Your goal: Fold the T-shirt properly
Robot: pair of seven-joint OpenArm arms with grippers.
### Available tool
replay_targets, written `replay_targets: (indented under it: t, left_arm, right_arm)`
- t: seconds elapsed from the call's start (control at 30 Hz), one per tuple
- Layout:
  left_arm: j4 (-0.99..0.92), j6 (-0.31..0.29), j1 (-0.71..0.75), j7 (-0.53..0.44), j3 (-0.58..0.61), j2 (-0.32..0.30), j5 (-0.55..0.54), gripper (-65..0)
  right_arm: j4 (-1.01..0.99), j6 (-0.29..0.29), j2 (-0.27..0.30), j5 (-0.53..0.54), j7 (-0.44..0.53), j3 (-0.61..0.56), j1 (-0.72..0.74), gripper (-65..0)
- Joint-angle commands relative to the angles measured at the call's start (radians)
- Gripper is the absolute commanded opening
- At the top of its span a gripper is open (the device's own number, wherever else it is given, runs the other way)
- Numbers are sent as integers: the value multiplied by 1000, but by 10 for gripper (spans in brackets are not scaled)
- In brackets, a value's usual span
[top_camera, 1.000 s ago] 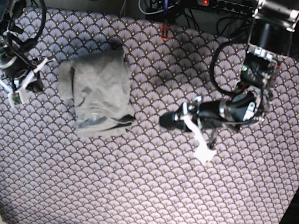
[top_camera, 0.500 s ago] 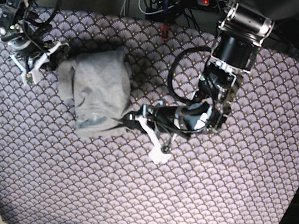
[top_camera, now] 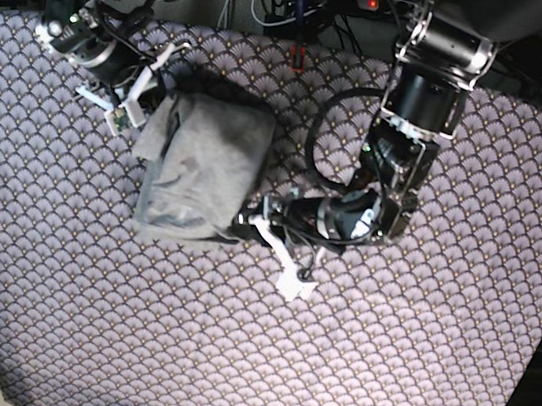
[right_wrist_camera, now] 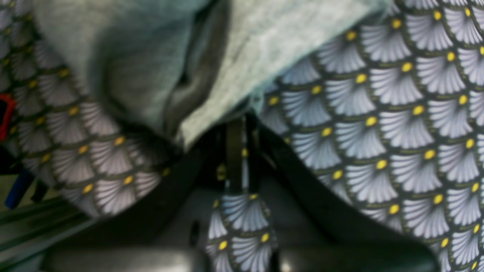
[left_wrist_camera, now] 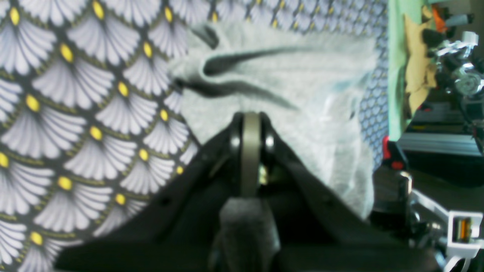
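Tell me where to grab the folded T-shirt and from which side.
Grip the T-shirt at its near right corner, where the folded layers stack into a thick edge. Come in low from the right, along the patterned cloth; the left gripper, shut, already sits at that edge.

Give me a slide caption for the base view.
Both closed grippers, left and right, meet a folded grey T-shirt on patterned cloth.
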Motion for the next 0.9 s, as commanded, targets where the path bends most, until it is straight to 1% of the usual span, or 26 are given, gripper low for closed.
replay_targets:
  t: [0.0, 0.1, 0.2, 0.27, 0.33, 0.4, 0.47, 0.53, 0.67, 0.87]
  left_arm:
    - [19, -11, -23, -8, -1, 3, -20, -650]
    - [20, -11, -20, -2, -3, -15, -23, -650]
    - [75, -11, 0, 4, -4, -29, -23, -650]
    - [160, -11, 34, 35, -8, -69, -39, -650]
    - [244, -9, 57, 65, -8, -107, -91, -650]
    - [321, -5, 88, 85, -21, -170, -152, -650]
    - [411, -5, 151, 101, -54, -239, -214, -650]
    - [490, -5, 221, 105, -103, -310, -243, -650]
    - [592, -8, 373, 104, -205, -429, -247, -650]
    - [688, -11, 590, 105, -342, -541, -238, -650]
  right_arm:
    - [21, 4, 6, 10, 23, 9, 7, -644]
    - [-4, 4, 16, 9, 24, 14, 14, -644]
    - [-42, 4, 53, 9, 29, 59, 16, -645]
    - [-59, 4, 70, 9, 29, 95, 18, -645]
    - [-78, 4, 93, 9, 29, 140, 27, -646]
    - [-99, 4, 107, 9, 29, 198, 30, -645]
    - [-101, 4, 108, 9, 26, 257, 24, -644]
    - [-101, 4, 107, 9, 20, 319, 16, -645]
    - [-101, 4, 105, 10, 27, 385, -56, -647]
    - [-101, 4, 104, 10, 29, 458, -156, -647]
